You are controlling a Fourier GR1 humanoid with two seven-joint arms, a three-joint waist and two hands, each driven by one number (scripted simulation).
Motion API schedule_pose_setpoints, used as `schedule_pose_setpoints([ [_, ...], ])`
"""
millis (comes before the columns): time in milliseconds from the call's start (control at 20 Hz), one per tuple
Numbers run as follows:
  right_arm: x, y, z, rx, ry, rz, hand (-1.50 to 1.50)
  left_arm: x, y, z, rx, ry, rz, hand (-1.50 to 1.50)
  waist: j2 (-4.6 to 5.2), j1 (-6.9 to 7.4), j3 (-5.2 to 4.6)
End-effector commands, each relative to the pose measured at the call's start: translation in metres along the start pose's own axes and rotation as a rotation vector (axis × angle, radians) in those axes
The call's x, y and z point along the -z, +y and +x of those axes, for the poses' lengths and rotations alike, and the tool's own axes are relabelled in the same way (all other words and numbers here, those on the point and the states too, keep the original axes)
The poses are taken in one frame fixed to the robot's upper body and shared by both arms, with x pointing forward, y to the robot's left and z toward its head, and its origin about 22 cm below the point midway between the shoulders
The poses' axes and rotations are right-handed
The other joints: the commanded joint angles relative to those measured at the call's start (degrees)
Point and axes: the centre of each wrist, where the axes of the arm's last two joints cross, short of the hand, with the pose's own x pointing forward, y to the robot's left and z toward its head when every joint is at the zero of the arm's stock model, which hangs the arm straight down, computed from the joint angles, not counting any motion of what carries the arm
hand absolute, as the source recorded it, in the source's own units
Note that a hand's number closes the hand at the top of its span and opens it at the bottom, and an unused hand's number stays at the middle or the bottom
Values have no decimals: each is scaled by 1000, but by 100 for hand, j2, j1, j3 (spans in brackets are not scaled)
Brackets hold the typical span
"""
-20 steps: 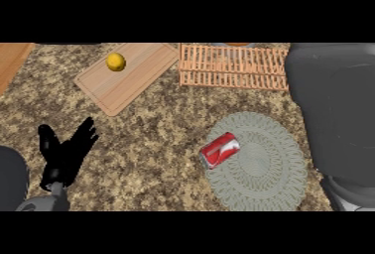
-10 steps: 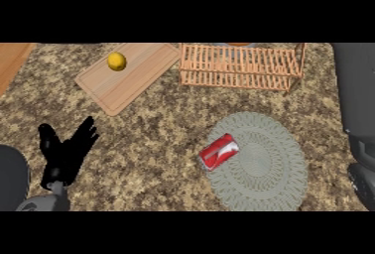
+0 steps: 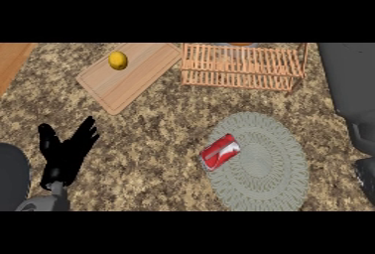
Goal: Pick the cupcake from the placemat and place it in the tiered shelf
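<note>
A round grey woven placemat (image 3: 267, 163) lies on the speckled counter at the right. On its left rim rests a red soda can with white marking (image 3: 220, 152), lying flat; I see no cupcake shape. The tiered shelf (image 3: 242, 67), a slatted wooden rack, stands at the back centre. My left hand (image 3: 67, 154) rests open at the lower left, fingers up, far from the mat. My right arm (image 3: 348, 79) runs down the right edge as a grey mass. Its dark hand (image 3: 365, 173) is cut off by the edge, to the right of the mat.
A wooden cutting board (image 3: 135, 79) lies at the back left with a yellow lemon (image 3: 118, 60) on it. A strip of wood surface (image 3: 11, 62) shows at the far left. An orange thing (image 3: 240, 44) peeks out behind the shelf.
The grey right arm has drawn back toward the right edge, uncovering more of the shelf and the counter. The left hand and the red soda can have stayed put.
</note>
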Motion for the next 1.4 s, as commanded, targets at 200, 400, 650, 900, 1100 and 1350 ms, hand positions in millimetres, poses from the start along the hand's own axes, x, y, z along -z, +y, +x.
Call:
schedule_pose_setpoints([
  [200, 28, -1, -23, -13, -11, -30, 150, 6, -10, 6, 7, 8, -19, 0, 25, 36, -5],
  [400, 31, 19, -35, 24, -41, -43, 150, 5, -12, -10, 2, 18, -21, 0, 22, 30, -5],
  [650, 35, 20, -45, 1, -69, -13, 150, 6, 7, 1, -1, 8, 13, 0, 6, -16, -4],
  [900, 32, 27, -25, -114, -74, 6, 150, -3, 7, -3, 7, 9, -4, 0, -12, -11, -4],
  [1100, 38, 0, -31, 174, 21, -96, -150, 2, -11, -20, 6, 12, 8, 0, 14, -8, -5],
  [1350, 38, 7, -31, 336, 42, -128, -150, 6, -12, -8, -5, 8, 0, 0, 14, -4, -4],
])
